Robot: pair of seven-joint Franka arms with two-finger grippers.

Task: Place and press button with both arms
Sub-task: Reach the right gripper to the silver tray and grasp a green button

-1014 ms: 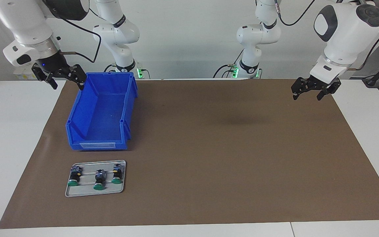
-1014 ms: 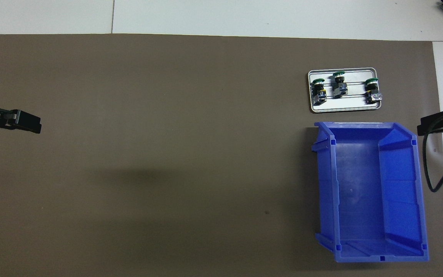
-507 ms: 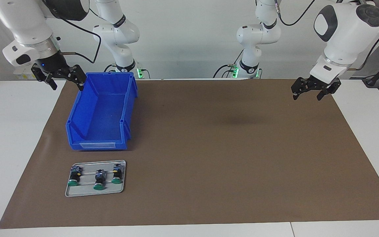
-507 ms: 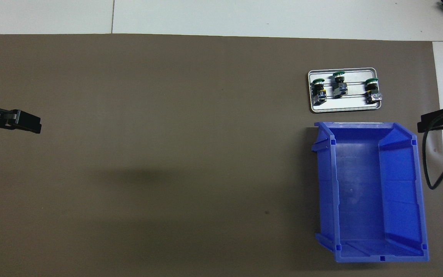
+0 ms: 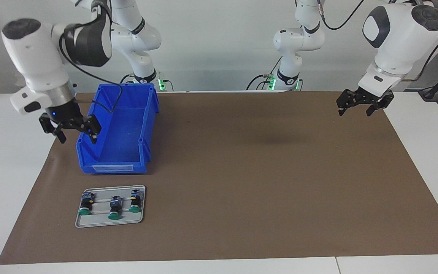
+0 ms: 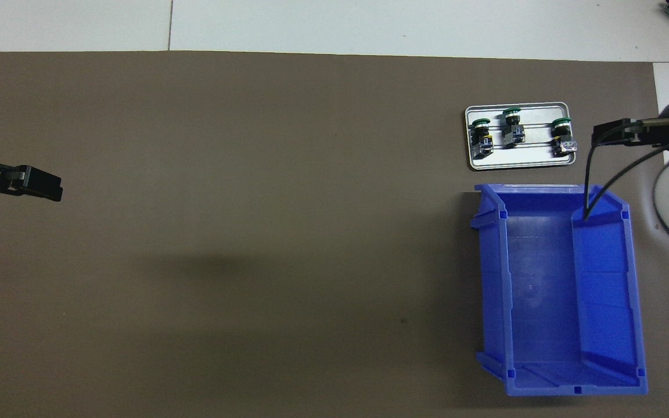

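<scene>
The right pincer (image 5: pixel 74 134), open and empty, has come down beside the glossy blue plastic bin (image 5: pixel 117 131). The left pincer (image 5: pixel 357 109) waits open, unmoved. Three green-capped buttons (image 5: pixel 113 206) lie on a metal tray (image 5: pixel 109 222).

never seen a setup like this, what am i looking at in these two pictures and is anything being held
These are two white robot arms at one table, each ending in a black two-finger gripper. One picture is taken from across the table, facing the robots; the other looks steeply down from above their own end, so the sides appear swapped between them.

On the brown mat stands an empty blue bin. Farther from the robots than the bin lies a small grey tray carrying three push-buttons with green caps, lying on their sides.

The right gripper hangs in the air with open fingers, beside the bin's outer corner at the right arm's end of the table, above the mat's edge. The left gripper waits, open, over the mat's edge at the left arm's end.

Nothing is held, and no button has been touched.
</scene>
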